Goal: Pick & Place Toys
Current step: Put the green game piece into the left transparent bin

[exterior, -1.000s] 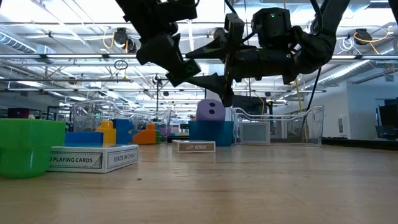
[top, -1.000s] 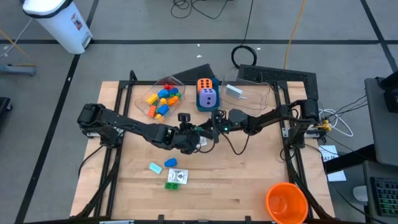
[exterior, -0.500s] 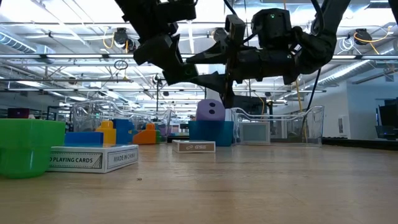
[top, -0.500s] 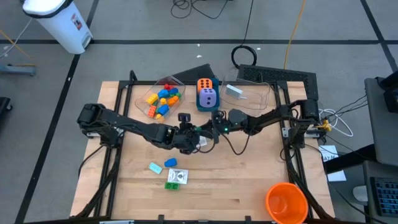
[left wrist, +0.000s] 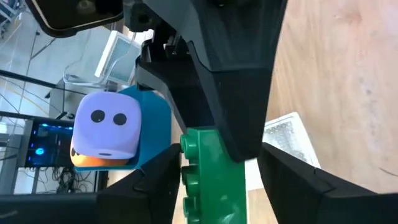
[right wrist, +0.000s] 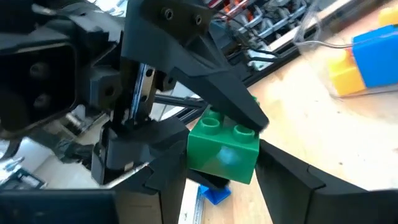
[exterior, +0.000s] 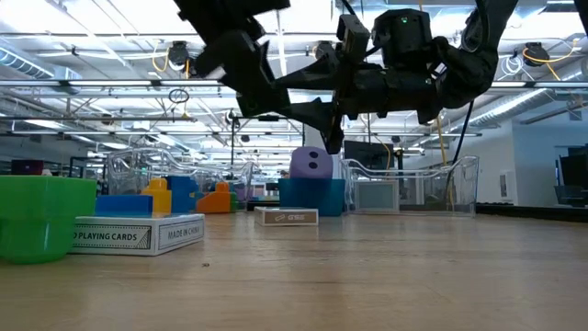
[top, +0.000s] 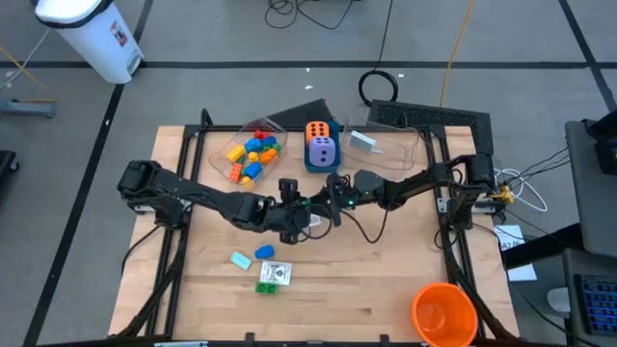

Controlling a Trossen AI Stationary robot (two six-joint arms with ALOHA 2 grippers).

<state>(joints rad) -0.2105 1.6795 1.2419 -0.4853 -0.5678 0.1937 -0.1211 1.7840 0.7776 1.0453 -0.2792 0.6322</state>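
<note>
Both grippers meet in mid-air above the table's middle, the right gripper pinching the green brick and the left gripper (top: 310, 214) opened around it, so if the right lets go early, it could drop.

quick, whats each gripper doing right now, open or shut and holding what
Left gripper: part open, letting go of the green brick.
Right gripper: fingers closed on that brick, holding it.
</note>
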